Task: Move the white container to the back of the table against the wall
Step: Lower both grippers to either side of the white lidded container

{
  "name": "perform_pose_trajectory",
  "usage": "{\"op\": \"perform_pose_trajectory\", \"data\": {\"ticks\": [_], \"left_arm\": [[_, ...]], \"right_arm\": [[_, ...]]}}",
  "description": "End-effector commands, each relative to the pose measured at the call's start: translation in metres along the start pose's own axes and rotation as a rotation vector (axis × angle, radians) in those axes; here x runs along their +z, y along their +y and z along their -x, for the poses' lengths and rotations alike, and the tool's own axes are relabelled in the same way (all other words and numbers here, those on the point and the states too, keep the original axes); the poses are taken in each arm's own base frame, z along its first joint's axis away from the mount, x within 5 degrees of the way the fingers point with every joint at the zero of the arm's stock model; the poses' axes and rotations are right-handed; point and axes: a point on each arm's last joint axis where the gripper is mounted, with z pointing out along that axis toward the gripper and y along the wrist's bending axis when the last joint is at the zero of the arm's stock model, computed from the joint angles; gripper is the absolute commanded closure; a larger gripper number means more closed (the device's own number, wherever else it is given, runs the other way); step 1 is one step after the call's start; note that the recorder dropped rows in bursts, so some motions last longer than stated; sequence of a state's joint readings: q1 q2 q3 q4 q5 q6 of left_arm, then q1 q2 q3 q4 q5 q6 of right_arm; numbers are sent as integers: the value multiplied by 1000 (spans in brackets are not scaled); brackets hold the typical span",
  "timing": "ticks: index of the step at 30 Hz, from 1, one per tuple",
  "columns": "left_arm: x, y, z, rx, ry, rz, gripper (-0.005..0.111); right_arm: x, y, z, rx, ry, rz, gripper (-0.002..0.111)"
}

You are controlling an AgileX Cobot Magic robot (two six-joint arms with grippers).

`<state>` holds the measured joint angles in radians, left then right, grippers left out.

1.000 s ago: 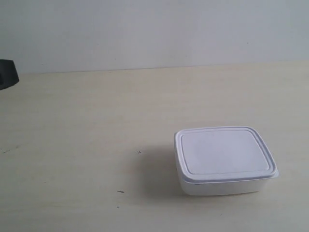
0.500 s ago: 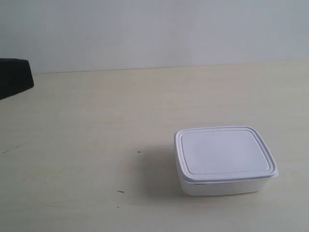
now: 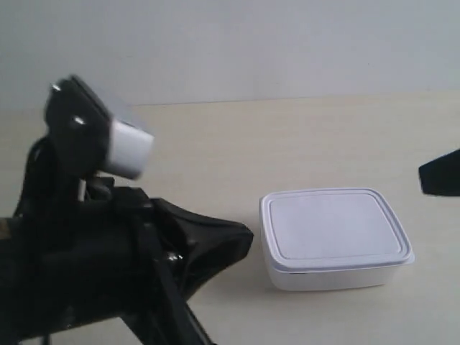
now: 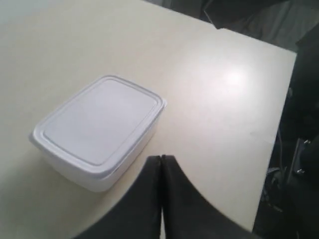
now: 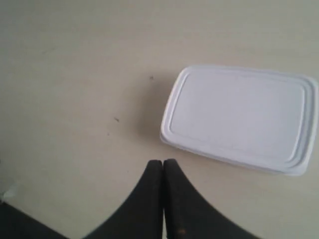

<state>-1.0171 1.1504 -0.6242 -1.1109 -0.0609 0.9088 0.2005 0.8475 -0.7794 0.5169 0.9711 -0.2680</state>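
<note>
filling the exterior view's left side, the arm at the exterior view's left (image 3: 93, 266) is a big, blurred black mass high over the table (image 3: 287, 136), with a pale block (image 3: 129, 147) mounted on top of it. its pointed front end reaches toward the white container (image 3: 334, 233) and stops just beside the box's left side, apart from it. from this view i cannot tell how its jaws stand. the white container sits flat on the table in the near right part of the scene, lid (image 3: 332, 224) on, long side across the view. it is well apart from the wall (image 3: 230, 50), with a broad strip of bare tabletop between them. further right, at the very edge of the picture, a dark shape (image 3: 440, 176) pokes in above the table, beyond the container's far right corner and not touching it. too little shows to say what part it is.

in the left wrist view the left gripper (image 4: 161, 159) has its two black fingers pressed flat together, tip to tip, with nothing between them. the container lies just beside those tips, not touching them. in the right wrist view the right gripper (image 5: 163, 162) is likewise closed on itself and empty, its fingers meeting along one thin line. the container lies near it on the table, apart from the tips, and two tiny dark specks (image 5: 151, 77) mark the tabletop beside the box's short side.
</note>
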Motion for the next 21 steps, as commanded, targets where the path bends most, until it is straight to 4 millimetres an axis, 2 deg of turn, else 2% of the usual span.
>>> {"op": "perform_pose_trajectory", "data": {"ticks": [1, 8, 12, 15, 21], "left_arm": [[29, 2, -19, -69, 88, 63, 107], [63, -4, -34, -108, 207, 49, 107], [80, -18, -42, -99, 253, 23, 107], [95, -24, -47, -96, 281, 21, 107], [119, -21, -58, -137, 300, 85, 107]], "right_arm": [[34, -3, -24, -52, 145, -7, 108], [68, -7, -59, 29, 238, -103, 108], [83, -12, -72, 80, 279, -130, 108], [94, -18, -80, 124, 307, -156, 108], [114, -28, -83, 185, 327, -235, 108]]}}
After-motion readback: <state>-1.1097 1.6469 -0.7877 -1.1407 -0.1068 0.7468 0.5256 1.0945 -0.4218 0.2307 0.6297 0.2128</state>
